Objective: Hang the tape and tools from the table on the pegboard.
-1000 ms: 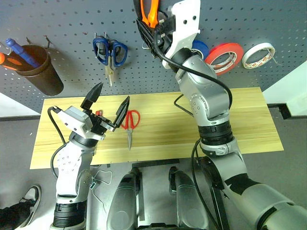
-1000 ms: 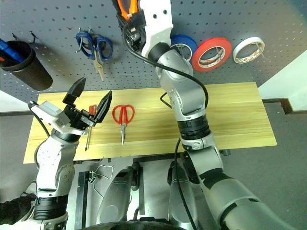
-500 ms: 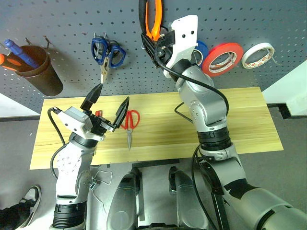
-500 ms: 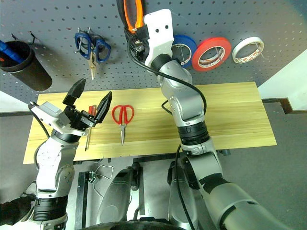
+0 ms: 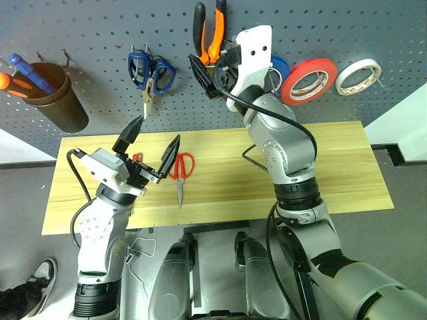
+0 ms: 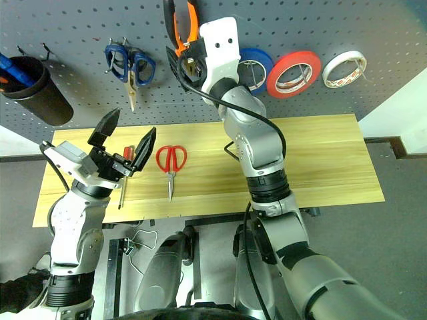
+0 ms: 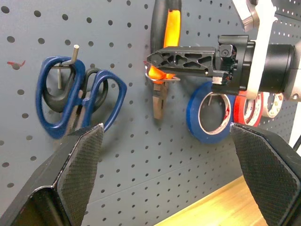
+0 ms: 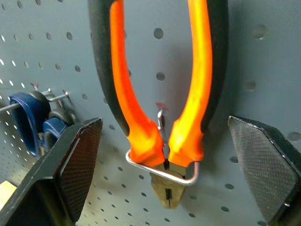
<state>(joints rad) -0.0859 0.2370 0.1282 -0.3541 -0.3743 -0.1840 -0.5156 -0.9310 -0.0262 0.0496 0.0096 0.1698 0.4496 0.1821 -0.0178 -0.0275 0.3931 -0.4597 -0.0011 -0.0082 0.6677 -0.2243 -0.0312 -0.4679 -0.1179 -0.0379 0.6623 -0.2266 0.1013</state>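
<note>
The pliers (image 8: 141, 117), with orange-and-black handles, hang nose-down in a wire hook on the pegboard (image 5: 87, 33). My right gripper (image 5: 205, 75) stands open around their lower end, one finger on each side and both apart from the handles. The red tape (image 5: 311, 80) hangs on the board to the right. Red-handled scissors (image 5: 180, 167) lie on the table (image 5: 333, 167). The screwdriver (image 6: 125, 175) lies left of them, partly hidden by my left gripper (image 5: 157, 130), which hovers open and empty above it.
Blue-handled scissors (image 5: 152, 70) hang left of the pliers. A blue tape roll (image 5: 279, 67) and a white one (image 5: 360, 75) flank the red tape. A brown cup (image 5: 57, 97) with pens hangs at the far left. The table's right half is bare wood.
My right gripper has opened and let go of the pliers, which came down a little and now hang in the hook. The left arm has not moved.
</note>
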